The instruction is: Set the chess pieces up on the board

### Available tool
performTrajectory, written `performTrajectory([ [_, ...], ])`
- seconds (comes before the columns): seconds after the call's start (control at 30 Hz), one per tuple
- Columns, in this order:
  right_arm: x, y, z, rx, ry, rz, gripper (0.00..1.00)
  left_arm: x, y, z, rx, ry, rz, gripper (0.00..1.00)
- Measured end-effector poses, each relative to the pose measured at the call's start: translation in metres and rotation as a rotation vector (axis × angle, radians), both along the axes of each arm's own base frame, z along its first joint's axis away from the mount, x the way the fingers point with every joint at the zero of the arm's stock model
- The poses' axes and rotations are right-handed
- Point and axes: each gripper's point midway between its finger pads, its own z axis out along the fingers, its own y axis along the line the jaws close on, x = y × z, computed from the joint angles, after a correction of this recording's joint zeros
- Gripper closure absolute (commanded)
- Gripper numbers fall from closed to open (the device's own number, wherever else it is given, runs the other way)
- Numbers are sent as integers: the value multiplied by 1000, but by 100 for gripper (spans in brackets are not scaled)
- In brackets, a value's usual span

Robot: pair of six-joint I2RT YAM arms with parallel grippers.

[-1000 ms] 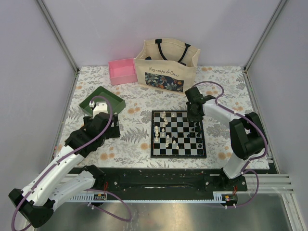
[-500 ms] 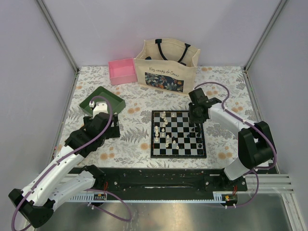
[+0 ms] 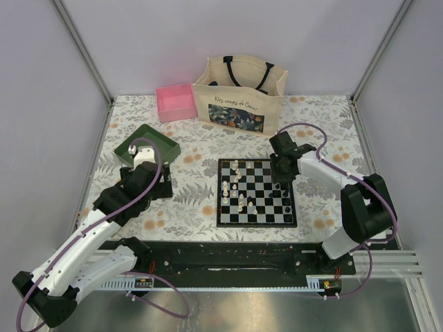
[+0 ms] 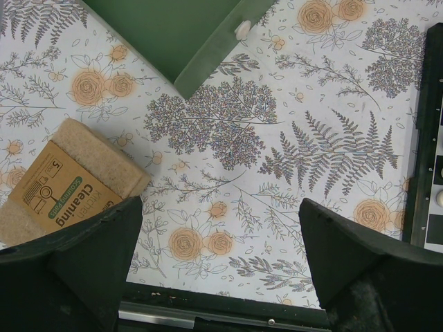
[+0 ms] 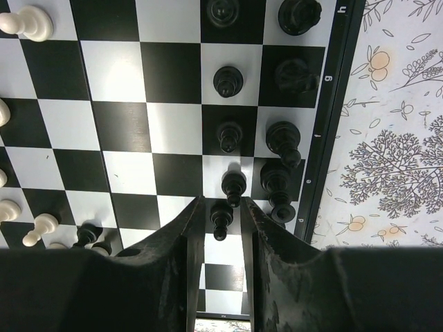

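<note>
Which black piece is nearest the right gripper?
The black pawn directly between the right gripper's fingers. The other black pieces mostly stand beyond the fingertips.

Table [image 3: 201, 145], floral-covered, bore the board [image 3: 257, 223] directly beneath the right gripper [image 3: 282, 181]. Green tray [image 4: 214, 55] lay ahead of the left gripper [image 4: 220, 211], with a scouring pad [image 4: 69, 180] beside its left finger. Pink box [image 3: 176, 102] and tote bag [image 3: 239, 90] stood beyond both.

Black pieces [image 5: 234, 185] close ahead of the right pincer [image 5: 222, 207] and its pawn [image 5: 221, 221]; bare board [image 5: 124, 124] squares beside them.
</note>
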Motion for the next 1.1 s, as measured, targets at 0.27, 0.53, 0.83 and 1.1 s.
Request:
performTrajectory([
  [0.27,-1,0,-4,-10,12,1,66,0,0,0,0,0,1,1],
  [0.53,-2,0,-10,-20,29,3,69,0,0,0,0,0,1,1],
  [0.83,-3,-1,-14,-30,39,2,73,0,0,0,0,1,2,1],
  [1.1,-3,-1,-15,-30,41,2,69,0,0,0,-2,1,0,1],
])
